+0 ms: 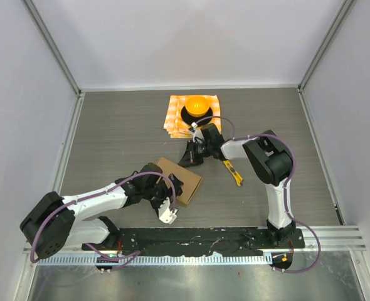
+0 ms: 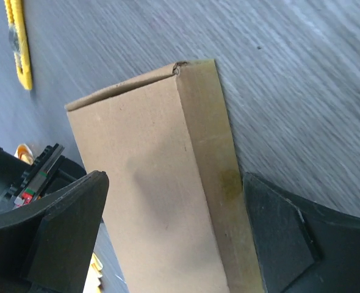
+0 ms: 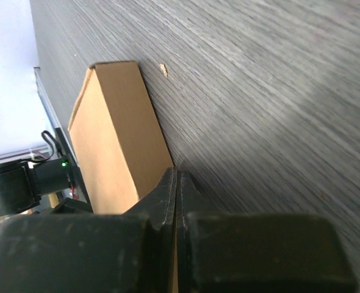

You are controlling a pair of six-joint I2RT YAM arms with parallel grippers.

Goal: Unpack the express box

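Nearest the arm bases, the left gripper (image 2: 175,177) straddles the express box (image 1: 186,179). One dark finger (image 2: 64,232) sits against one long side and the other against the opposite edge, but the jaws are wide open, not closed onto the cardboard. The box lies on the grey wood-grain table (image 1: 110,138) with its flaps shut, and nothing inside it can be seen. In the left wrist view its broad brown face runs away from the fingers, with a narrower, yellowish side wall along the edge.

Just beyond the box's far corner, the right gripper (image 3: 177,177) has its two fingers pressed flat together with nothing visible between them. Their tips are down where the box wall meets the table. A small tan fleck (image 3: 163,69) lies on the table ahead of those tips, beside the box's far end.

Off to the side of the right gripper and apart from it, a yellow utility knife (image 1: 233,173) lies on the table. Farther out, past the right wrist, an orange-checkered cloth (image 1: 175,119) carries a round orange thing on a dark base (image 1: 197,103). Whether that is a bowl, or holds anything, cannot be told.
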